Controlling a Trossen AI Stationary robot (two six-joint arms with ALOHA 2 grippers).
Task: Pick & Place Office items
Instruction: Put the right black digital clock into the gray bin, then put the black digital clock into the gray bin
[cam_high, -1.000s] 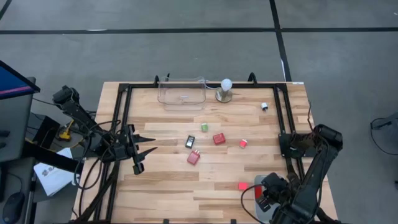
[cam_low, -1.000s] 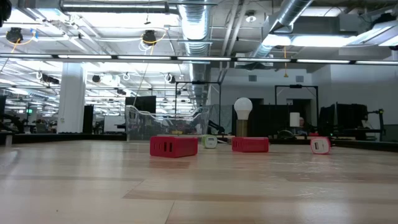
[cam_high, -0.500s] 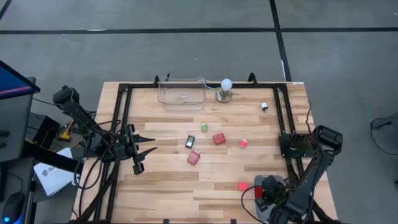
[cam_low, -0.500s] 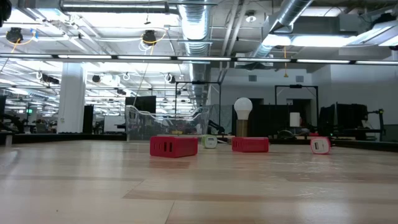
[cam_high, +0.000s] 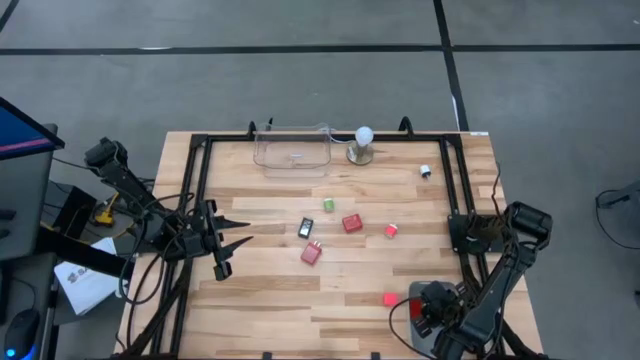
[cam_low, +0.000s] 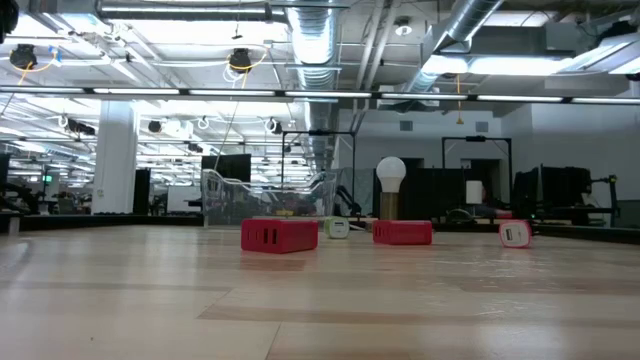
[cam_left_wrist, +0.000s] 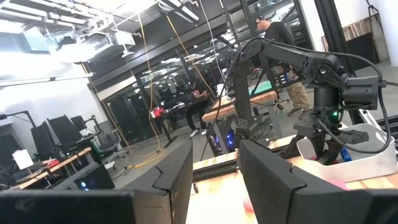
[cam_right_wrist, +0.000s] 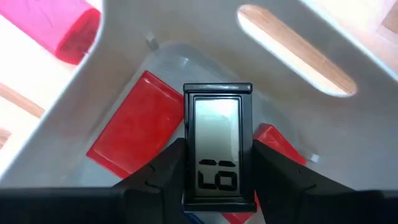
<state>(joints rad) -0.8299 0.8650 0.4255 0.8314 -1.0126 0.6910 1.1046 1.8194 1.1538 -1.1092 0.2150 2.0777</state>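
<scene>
At the left edge of the high view I keep the left gripper (cam_high: 238, 231) parked with its fingers part open, holding nothing. Mid-frame lie loose office items: a black-and-white piece (cam_high: 306, 228), a green piece (cam_high: 329, 205), red blocks (cam_high: 352, 223) and a pink one (cam_high: 390, 298). At lower right, my right gripper (cam_right_wrist: 217, 180) hangs inside the white bin (cam_right_wrist: 155, 31), clamped on a small black timer (cam_right_wrist: 217, 149) above red blocks already dropped there. I judge this the placing step; next I should release it and lift clear.
</scene>
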